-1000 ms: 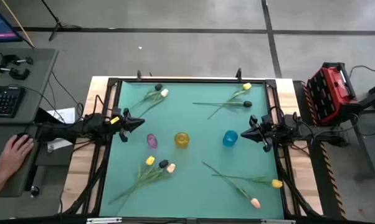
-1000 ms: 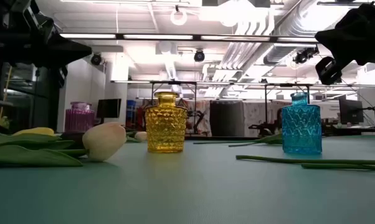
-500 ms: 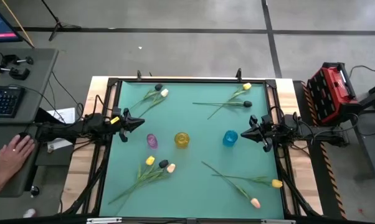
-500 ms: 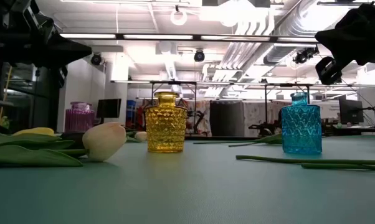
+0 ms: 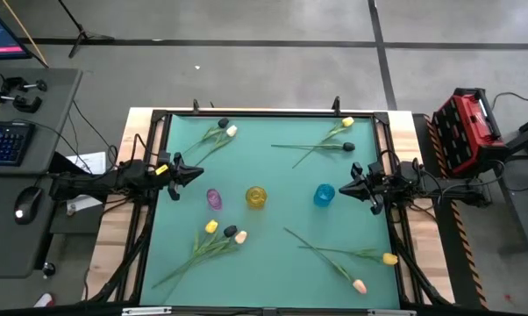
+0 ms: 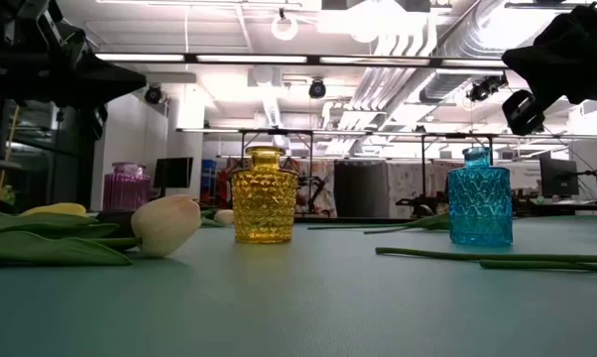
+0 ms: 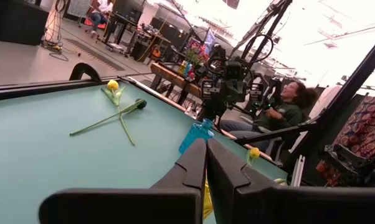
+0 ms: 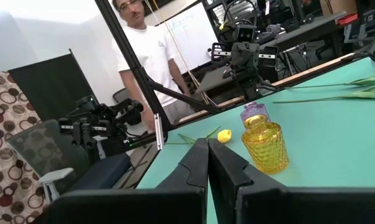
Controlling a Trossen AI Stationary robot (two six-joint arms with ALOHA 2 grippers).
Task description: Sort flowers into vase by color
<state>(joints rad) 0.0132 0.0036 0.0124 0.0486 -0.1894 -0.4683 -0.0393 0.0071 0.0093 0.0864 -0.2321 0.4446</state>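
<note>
Three small vases stand in a row mid-table: purple vase (image 5: 213, 199), yellow vase (image 5: 256, 197), blue vase (image 5: 324, 195). Tulips lie flat in four groups: yellow, black and cream heads near left (image 5: 224, 233), yellow and cream near right (image 5: 374, 270), black and cream far left (image 5: 226, 128), yellow and black far right (image 5: 346, 133). My left gripper (image 5: 197, 173) hovers shut at the table's left edge. My right gripper (image 5: 343, 187) hovers shut at the right edge, just right of the blue vase.
A dark frame (image 5: 273, 113) rims the teal mat. A desk with keyboard (image 5: 3, 142) and mouse (image 5: 23, 211) stands left of the table; a red case (image 5: 465, 130) sits to the right. People stand and sit beyond the table in the wrist views.
Both arms stay still. A person's hand on the desk left of the table draws back toward the near side and leaves the high view, uncovering a mouse.
</note>
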